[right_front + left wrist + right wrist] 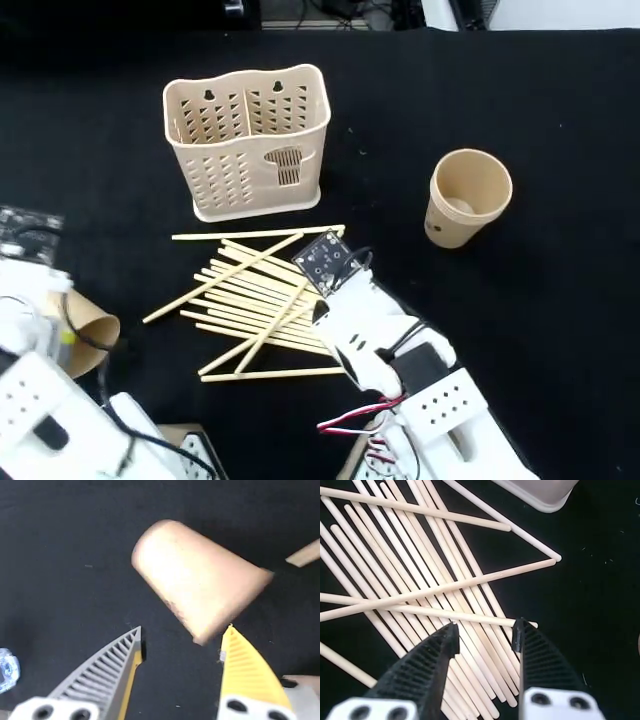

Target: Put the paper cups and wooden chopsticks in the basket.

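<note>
Wooden chopsticks [420,592] lay fanned just beneath the right gripper [486,625], whose half-open jaws straddled several sticks obliquely across their length.

White plastic arms [385,335], red wires [345,420] looping out; left hand [182,632] ribbed grey and yellow, right hand [486,627] ribbed black.

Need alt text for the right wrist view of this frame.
The right gripper, jaws open, hangs over a loose pile of wooden chopsticks on the black table. A corner of the pale basket shows beyond the pile.
</note>
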